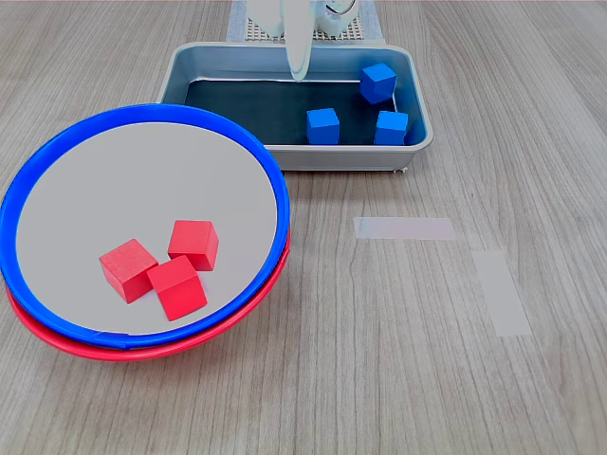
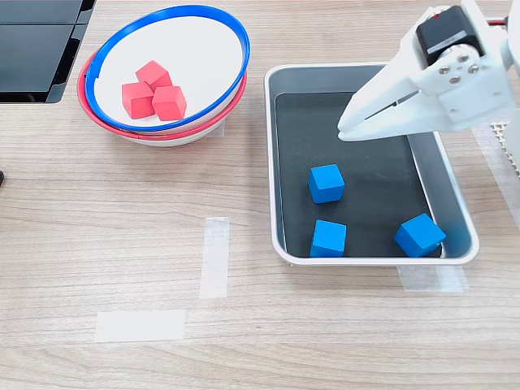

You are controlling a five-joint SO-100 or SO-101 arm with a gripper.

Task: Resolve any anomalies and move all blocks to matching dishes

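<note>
Stacked dishes sit farther from me than the tray: the blue-rimmed dish (image 1: 57, 171) nests in the red-rimmed dish (image 1: 228, 318), holding three red blocks (image 1: 161, 267), far from my gripper (image 2: 349, 126), fingers seemingly pressed together. I'd separate them gently. Three glossy blue blocks (image 2: 327, 183) lie below the fingertips in the tray (image 2: 370, 71).

White plastic arm (image 2: 455, 77), black servo block with a red wire on top, silver screws, tapering white claw (image 2: 357, 122).

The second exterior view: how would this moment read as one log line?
fingers: empty above grey metal tray | three blue cubes in tray | three red cubes in blue-rimmed dish, stacked on red-rimmed dish
</note>
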